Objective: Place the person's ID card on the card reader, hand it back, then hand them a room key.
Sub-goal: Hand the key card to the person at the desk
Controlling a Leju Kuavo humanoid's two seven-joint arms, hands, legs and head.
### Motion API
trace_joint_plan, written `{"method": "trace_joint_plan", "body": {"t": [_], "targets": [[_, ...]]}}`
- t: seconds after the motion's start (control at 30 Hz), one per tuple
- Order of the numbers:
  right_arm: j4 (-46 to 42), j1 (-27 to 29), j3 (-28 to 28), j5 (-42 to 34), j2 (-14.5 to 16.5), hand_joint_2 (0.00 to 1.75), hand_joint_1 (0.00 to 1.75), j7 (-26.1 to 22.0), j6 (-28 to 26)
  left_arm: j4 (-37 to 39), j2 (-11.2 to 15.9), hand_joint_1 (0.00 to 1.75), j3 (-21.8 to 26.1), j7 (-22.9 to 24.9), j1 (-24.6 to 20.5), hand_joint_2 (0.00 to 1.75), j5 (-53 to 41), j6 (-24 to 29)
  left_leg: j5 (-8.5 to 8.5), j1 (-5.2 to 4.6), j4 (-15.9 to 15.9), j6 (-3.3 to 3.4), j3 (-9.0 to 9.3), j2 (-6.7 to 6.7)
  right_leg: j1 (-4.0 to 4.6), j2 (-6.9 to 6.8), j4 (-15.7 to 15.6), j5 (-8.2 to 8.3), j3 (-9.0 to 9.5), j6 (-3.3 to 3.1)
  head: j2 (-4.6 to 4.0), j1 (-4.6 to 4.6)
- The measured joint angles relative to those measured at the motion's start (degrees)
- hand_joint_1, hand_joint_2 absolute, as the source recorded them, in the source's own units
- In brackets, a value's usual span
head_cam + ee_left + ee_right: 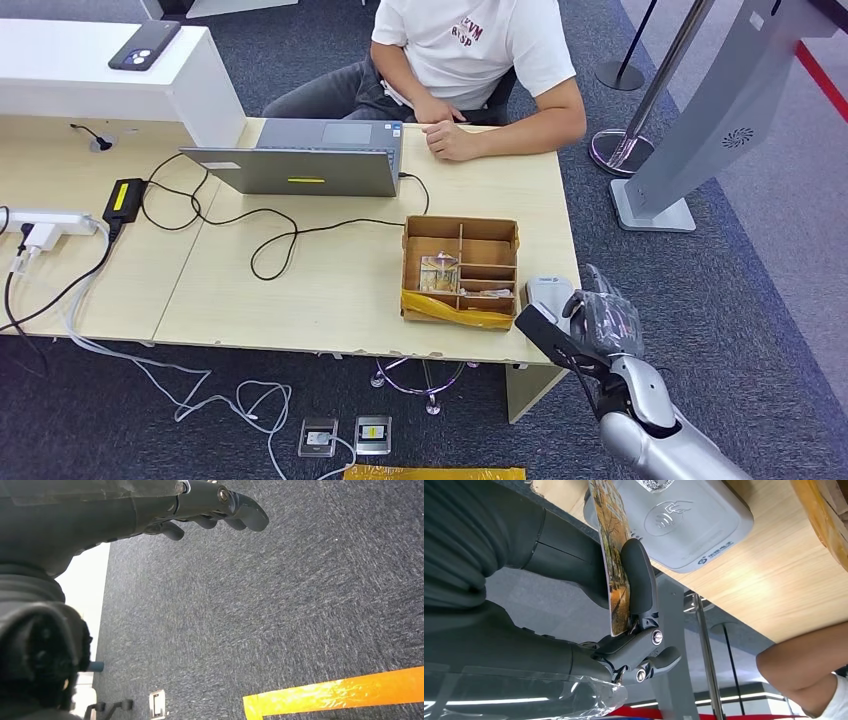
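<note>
Card pinched in the right hand, just beside the card reader

The card (616, 555) is gripped edge-on between the thumb and fingers of the right hand (590, 325), at the table's (300, 290) near corner, right beside the card reader (684, 522) and not yet laid flat on it. The reader lies on the table just to the right of the cardboard box (461, 270); the seated person (470, 60) is well beyond the reader, at the far edge. The card is judged thin, light, stiff and slick, so it is best pinched by its faces near one end, leaving the rest free to be laid on the reader. The left hand (200, 510) is seen over the carpet with nothing in it, fingers loosely apart.
</note>
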Motion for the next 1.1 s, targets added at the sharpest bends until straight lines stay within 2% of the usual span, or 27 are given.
{"method": "trace_joint_plan", "body": {"t": [1.1], "targets": [[3.0,0.3,-0.2,-0.2,2.3,1.75,1.75,-1.7,1.3,0.0,0.0,0.0,0.0,0.0,0.0,0.0,-0.1,0.2,0.0,0.0,0.0,0.0,0.04,0.0,0.0,0.01,0.0,0.0,0.04,0.0,0.0,0.01]]}}
